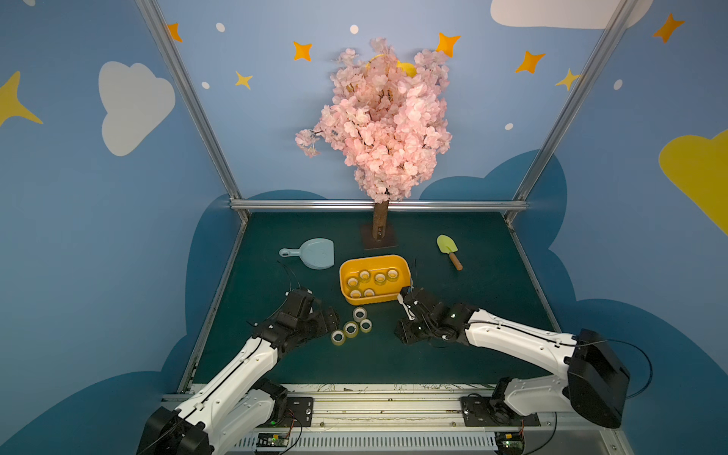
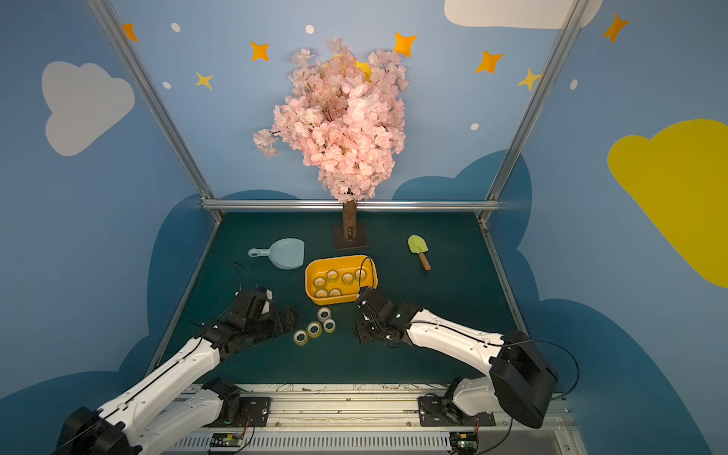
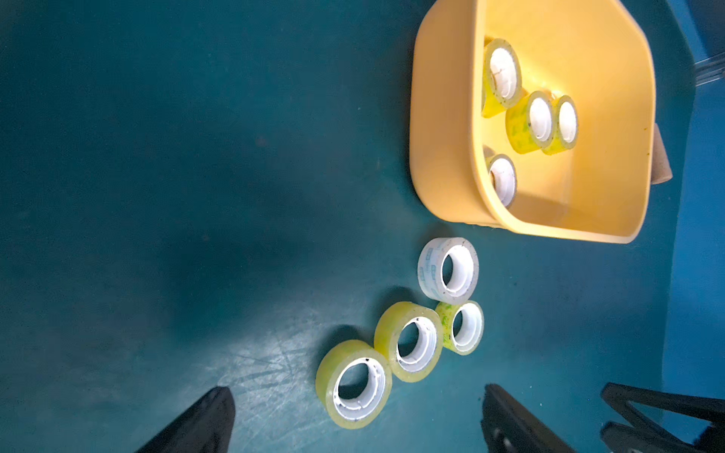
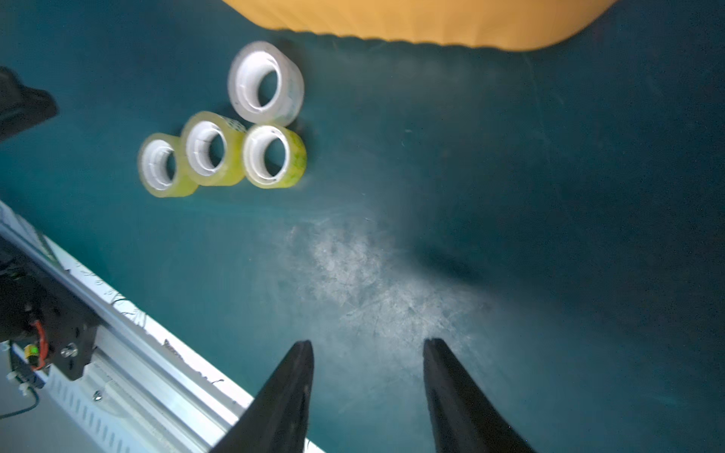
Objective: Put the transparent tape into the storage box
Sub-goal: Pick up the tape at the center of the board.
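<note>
four tape rolls [image 3: 388,333] lie flat near the box [image 3: 443,129]: likely light, stiff, slick; pinch one across its width. left claw [image 3: 357,392] and right claw [image 4: 368,345] gape empty.

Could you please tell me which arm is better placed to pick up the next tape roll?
Left, likely. The left gripper is open with the nearest yellowish transparent tape roll lying just ahead of its fingertips. The right gripper, also open and empty, faces bare teal mat instead.
</note>
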`<state>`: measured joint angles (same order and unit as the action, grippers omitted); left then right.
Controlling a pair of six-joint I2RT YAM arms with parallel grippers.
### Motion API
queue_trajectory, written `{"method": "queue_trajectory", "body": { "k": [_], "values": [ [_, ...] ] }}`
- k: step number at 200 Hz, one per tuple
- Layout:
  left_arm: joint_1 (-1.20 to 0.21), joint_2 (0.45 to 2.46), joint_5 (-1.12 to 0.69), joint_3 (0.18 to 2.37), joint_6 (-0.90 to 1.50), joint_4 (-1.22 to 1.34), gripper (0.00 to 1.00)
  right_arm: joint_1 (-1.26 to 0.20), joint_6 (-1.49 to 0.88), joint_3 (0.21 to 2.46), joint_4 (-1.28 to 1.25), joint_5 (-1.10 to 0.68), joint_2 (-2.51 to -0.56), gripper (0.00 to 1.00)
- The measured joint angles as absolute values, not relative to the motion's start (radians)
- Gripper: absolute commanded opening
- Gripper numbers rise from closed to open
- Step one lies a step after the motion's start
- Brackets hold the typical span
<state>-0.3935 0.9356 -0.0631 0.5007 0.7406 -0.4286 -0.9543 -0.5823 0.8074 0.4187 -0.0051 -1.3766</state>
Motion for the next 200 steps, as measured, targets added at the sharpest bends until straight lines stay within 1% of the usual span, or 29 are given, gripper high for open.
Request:
{"method": "queue_trajectory", "body": {
  "k": [19,65,121,159,200],
  "values": [
    [-0.393,0.922,-0.044,0.495,0.740,-0.438,1.00,-0.961,-0.614,0.799,0.370,-0.020,-1.452,0.49],
    [-0.386,0.883,-0.027,0.455,0.741,-0.436,1.00,-0.987,-0.671,0.851,0.302,-0.045,-1.618,0.49],
    [-0.379,0.991,-0.047,0.484,0.725,-0.423,1.00,-0.992,-0.692,1.013,0.299,-0.028,-1.691,0.50],
    [-0.376,0.996,-0.066,0.483,0.725,-0.400,1.00,-0.992,-0.691,1.112,0.321,-0.013,-1.762,0.49],
    [-0.373,0.982,-0.075,0.479,0.723,-0.398,1.00,-0.992,-0.691,1.158,0.352,-0.010,-1.850,0.48]
  ]
}}
